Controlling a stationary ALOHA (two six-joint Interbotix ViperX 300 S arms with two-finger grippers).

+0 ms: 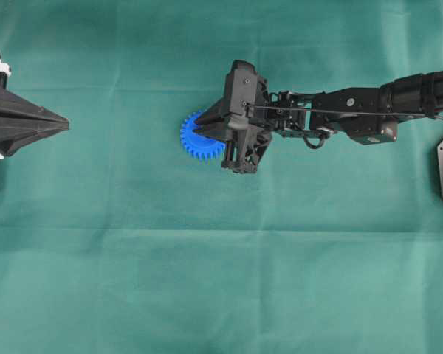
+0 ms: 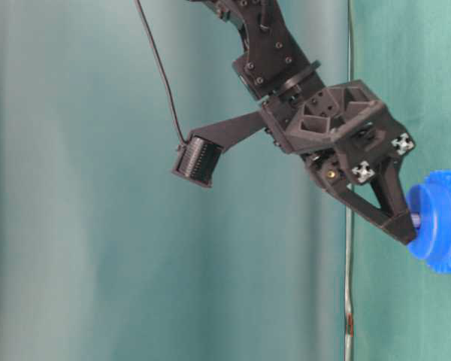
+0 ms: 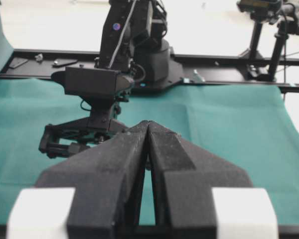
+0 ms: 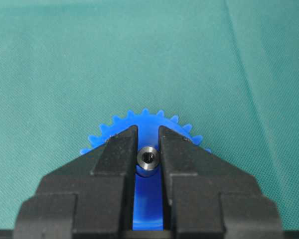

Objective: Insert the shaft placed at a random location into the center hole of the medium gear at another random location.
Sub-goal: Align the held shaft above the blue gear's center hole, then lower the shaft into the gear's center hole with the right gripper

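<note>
The blue medium gear [image 1: 198, 144] lies flat on the green cloth, also seen in the right wrist view [image 4: 148, 124] and the table-level view [image 2: 445, 222]. My right gripper [image 4: 148, 144] is over it, shut on the silver shaft [image 4: 148, 158], which stands upright at the gear's middle. The shaft's lower end meets the gear's hub [image 2: 415, 218]. The center hole is hidden under the shaft. In the overhead view the right gripper [image 1: 205, 127] covers the gear's right half. My left gripper [image 1: 65, 124] is shut and empty at the far left, its tips [image 3: 148, 124] pointing toward the right arm.
Green cloth [image 1: 221, 280] covers the whole table. The right arm [image 1: 369, 110] reaches in from the right edge. A black frame rail [image 3: 229, 62] and arm base stand beyond the cloth's far edge in the left wrist view.
</note>
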